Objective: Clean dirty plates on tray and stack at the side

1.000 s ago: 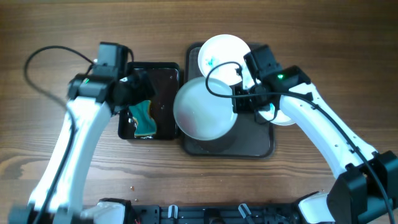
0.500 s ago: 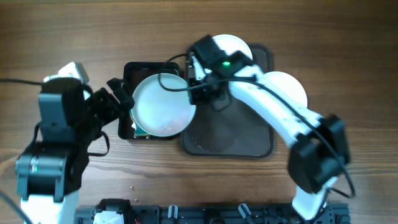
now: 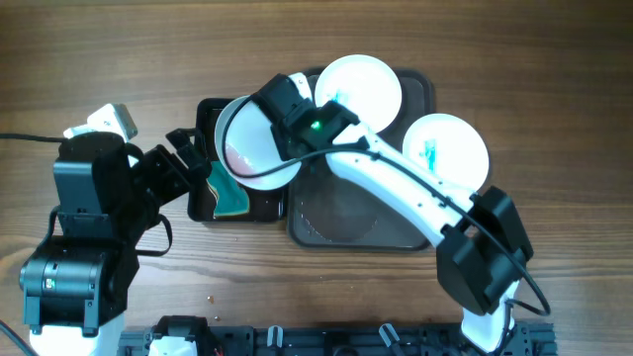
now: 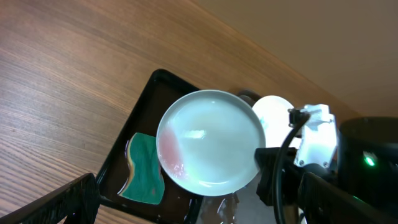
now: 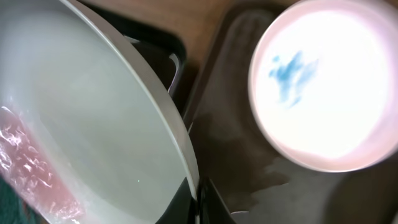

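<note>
My right gripper is shut on the rim of a pale plate, holding it tilted above the small black tray. That plate carries a pinkish patch near its left edge. Two more plates rest on the dark brown tray. One plate sits at the back, and the other, at the right, shows blue-green marks. In the right wrist view a blue-smeared plate lies on the brown tray. My left gripper is open and empty, just left of the held plate.
A teal sponge lies in the black tray, below the held plate. The left wrist view shows the sponge and the tray's rim. Bare wooden table surrounds both trays. My right arm stretches across the brown tray.
My right arm has carried the plate left from the brown tray to above the black tray and tilted it, uncovering the sponge. My left arm drew back to the left.
</note>
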